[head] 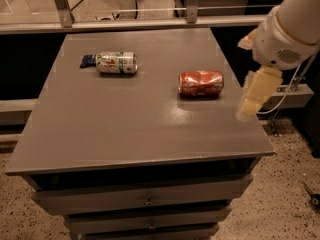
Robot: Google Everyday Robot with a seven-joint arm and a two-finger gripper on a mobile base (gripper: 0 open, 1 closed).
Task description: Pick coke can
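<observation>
The coke can [201,83] lies on its side on the right half of the tabletop [125,129]. Its long axis runs left to right and its dented red wall faces up. Resting on its wall like this, it could probably roll toward the front or back edge if nudged, though the dent may steady it. Nothing touches it, and bare surface lies all round it, so it looks reachable from above.

Just off its right end, and clearly apart from it, hangs the gripper [255,96]. This pale piece points downward over the right edge of the tabletop, beneath the bulky white arm [285,34]. It is spread wide open, and it holds nothing that shows. Held out to the side and above the surface, it is moving leftward toward the can, still clear of it, so the grasp has not yet begun. It would need to come leftward over the can and then descend.

Well to the left lies a white-and-green can [116,62], also on its side, with a dark scrap [89,60] at its far end. It is too far off to hinder the pick. Drawers [145,201] sit beneath the tabletop.
</observation>
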